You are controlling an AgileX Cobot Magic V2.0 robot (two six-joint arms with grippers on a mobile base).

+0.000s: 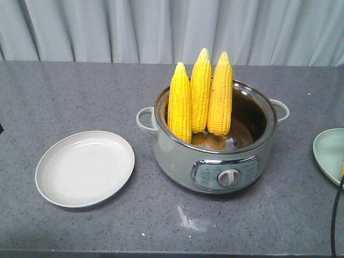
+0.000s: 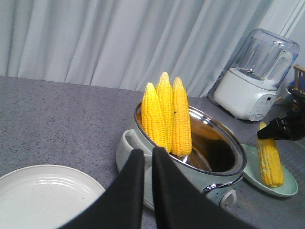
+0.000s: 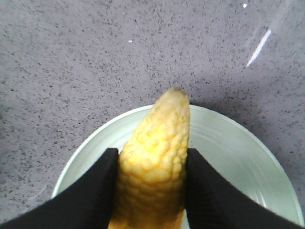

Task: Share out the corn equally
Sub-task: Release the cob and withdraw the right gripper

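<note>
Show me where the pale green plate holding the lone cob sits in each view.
Front view: green plate cut off by the right edge, right of the cooker.
Left wrist: lower right, beyond the cooker, under the cob.
Right wrist: bottom centre, under the cob held in the right tool.
Shared landmark: the grey countertop.

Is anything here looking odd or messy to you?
Mildly: three corn cobs stand on end in the cooker, tips up, poking well above its rim rather than lying inside. There is also a pale smear on the countertop in front of the cooker.
</note>
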